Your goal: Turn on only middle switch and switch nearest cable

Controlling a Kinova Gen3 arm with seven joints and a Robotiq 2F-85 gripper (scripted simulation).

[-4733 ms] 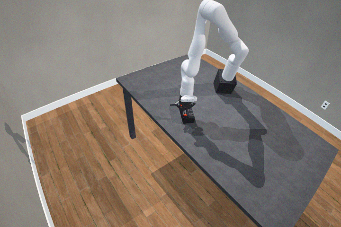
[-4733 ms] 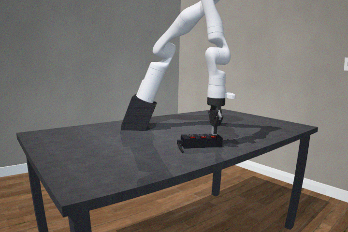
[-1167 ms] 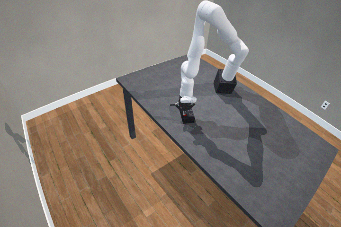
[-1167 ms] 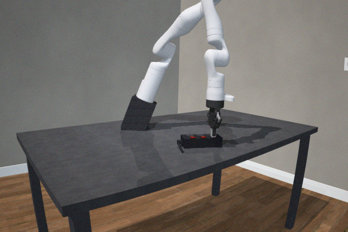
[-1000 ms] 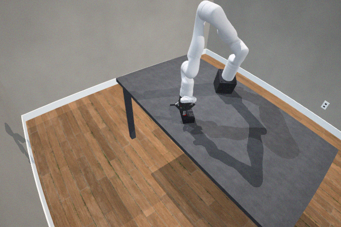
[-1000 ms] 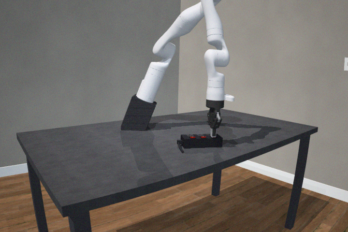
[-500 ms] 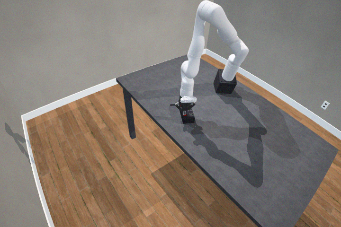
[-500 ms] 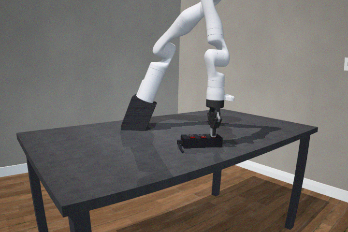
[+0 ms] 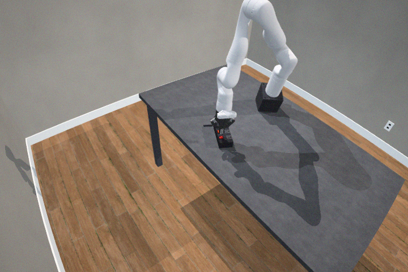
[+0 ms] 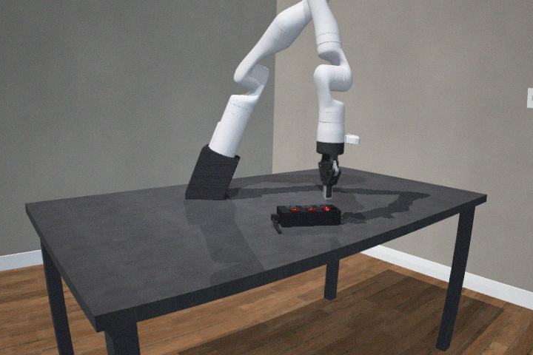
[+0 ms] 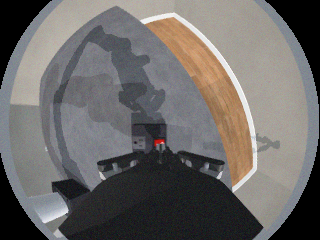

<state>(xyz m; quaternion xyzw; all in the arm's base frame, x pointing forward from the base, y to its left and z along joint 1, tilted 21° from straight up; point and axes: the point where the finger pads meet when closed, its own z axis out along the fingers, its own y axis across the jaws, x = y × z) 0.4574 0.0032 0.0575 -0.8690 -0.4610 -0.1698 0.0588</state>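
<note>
The black power strip (image 10: 308, 214) lies flat on the dark table, right way up. Its short cable stub (image 10: 276, 223) sticks out at the left end in the exterior view. Three red switches show on its top there: one nearest the cable (image 10: 293, 208), the middle one (image 10: 311, 208) and the far one (image 10: 326, 208). My gripper (image 10: 327, 194) is shut and empty. It points straight down and hangs just above the strip's end away from the cable, not touching it. In the top view the gripper (image 9: 222, 124) hides part of the strip (image 9: 224, 137). The wrist view shows the strip (image 11: 150, 136) endwise beyond my fingers.
The arm's black base block (image 10: 212, 172) stands at the back of the table. The strip lies near the table's long edge (image 9: 198, 153), with the wooden floor below.
</note>
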